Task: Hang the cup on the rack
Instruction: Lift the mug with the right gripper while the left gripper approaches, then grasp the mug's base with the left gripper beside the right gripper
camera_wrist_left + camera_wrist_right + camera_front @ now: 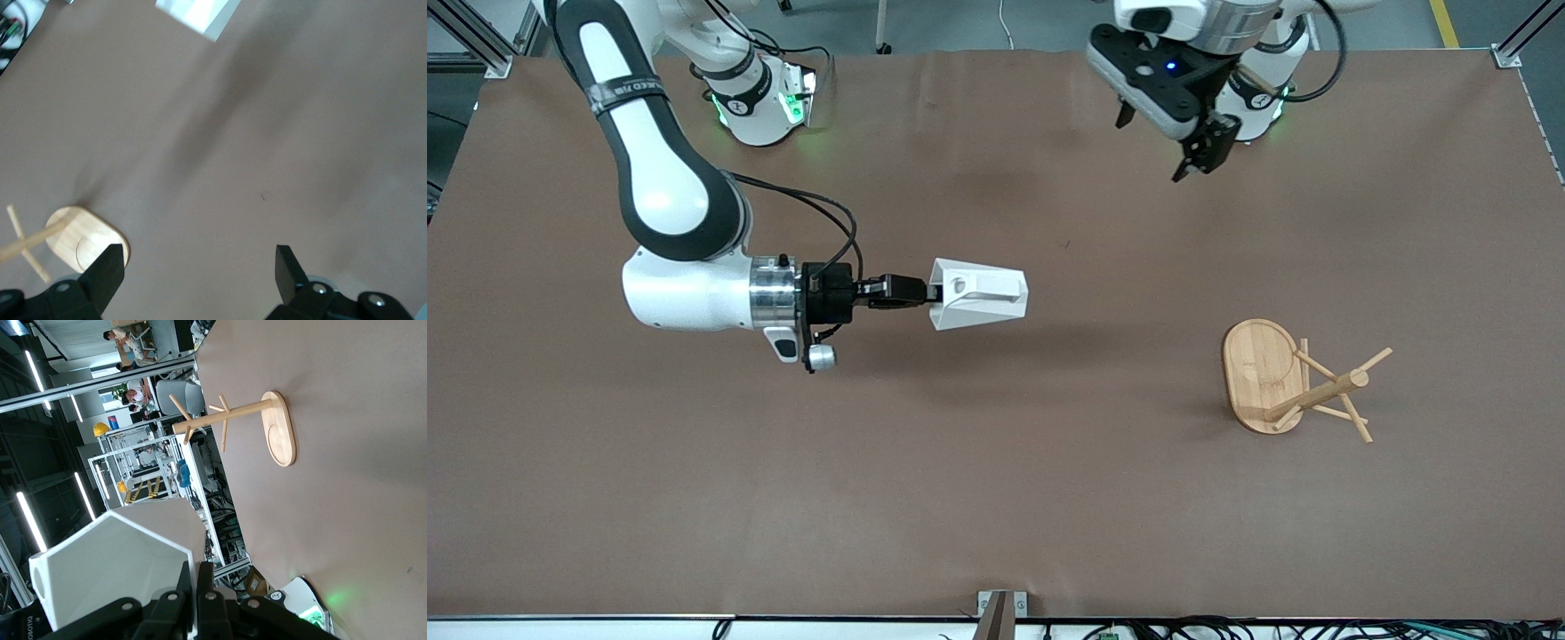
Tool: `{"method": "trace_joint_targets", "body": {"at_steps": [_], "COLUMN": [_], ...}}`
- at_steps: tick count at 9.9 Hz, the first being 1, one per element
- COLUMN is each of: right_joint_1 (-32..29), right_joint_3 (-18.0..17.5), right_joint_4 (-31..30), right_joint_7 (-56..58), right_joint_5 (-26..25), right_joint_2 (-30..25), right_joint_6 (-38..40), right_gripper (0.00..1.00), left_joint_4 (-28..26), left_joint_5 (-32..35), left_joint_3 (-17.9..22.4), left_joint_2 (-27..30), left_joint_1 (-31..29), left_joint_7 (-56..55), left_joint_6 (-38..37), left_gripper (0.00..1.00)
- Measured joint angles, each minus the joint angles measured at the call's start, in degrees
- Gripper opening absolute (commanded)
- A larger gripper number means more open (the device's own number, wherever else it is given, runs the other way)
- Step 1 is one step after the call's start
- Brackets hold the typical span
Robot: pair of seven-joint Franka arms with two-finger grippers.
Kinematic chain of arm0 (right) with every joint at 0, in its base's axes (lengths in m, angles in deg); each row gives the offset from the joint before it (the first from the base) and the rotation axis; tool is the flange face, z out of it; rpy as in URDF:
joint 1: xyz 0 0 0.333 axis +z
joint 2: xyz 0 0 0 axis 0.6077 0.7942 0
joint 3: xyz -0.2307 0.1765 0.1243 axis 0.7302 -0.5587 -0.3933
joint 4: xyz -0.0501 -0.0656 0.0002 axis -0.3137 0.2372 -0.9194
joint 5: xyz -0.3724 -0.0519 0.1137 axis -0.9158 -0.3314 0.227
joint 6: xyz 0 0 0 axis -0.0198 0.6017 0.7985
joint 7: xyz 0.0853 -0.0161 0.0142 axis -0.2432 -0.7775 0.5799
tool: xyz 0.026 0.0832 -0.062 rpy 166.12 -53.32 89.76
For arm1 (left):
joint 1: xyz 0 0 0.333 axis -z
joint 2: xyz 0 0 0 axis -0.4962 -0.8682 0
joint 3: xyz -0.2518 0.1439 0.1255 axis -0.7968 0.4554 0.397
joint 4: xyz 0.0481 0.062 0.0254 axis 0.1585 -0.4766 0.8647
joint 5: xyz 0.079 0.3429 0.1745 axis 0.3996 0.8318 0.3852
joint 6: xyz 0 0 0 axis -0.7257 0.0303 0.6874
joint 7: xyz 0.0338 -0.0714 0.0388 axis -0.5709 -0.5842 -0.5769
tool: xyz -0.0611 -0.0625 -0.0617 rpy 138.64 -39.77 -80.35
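**Cup Riding Toward the Left Hand**

Brown covering is spreading over the whole surface (996,498). The rack (1294,382) is standing on it toward the left arm's end, well apart from the cup (978,295). The cup could bump a thin peg and tip the rack, or slip, because only its edge is being pinched. The right hand (927,293) is squeezing the cup tight, up in the air over the middle. The left hand (1199,151) is moving wide open, holding nothing, up near its base.
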Motion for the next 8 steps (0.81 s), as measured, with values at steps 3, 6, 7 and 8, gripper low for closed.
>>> {"method": "trace_joint_targets", "body": {"at_steps": [3,6,7,8], "right_joint_1": [2.08,2.09,1.96,1.93], "right_joint_3": [-0.01,0.41,0.69,0.88], "right_joint_4": [0.0,0.01,0.0,0.0], "right_joint_7": [0.01,6.42,8.99,10.49], "right_joint_5": [0.02,0.01,0.01,0.02], "right_joint_2": [0.01,0.12,0.31,0.45], "right_joint_6": [0.05,7.83,10.99,12.38], "right_gripper": [0.0,0.0,0.0,0.0], "left_joint_4": [3.23,3.48,3.57,3.63], "left_joint_5": [-0.03,-0.03,-0.03,-0.03], "left_joint_3": [-2.8,-3.47,-3.47,-3.52], "left_joint_2": [-6.39,-10.36,-11.06,-11.78], "left_joint_1": [-0.07,0.45,0.45,0.63], "left_joint_7": [4.76,11.56,13.73,15.46], "left_joint_6": [3.12,7.94,8.8,9.78], "left_gripper": [1.0,1.0,1.0,1.0]}}
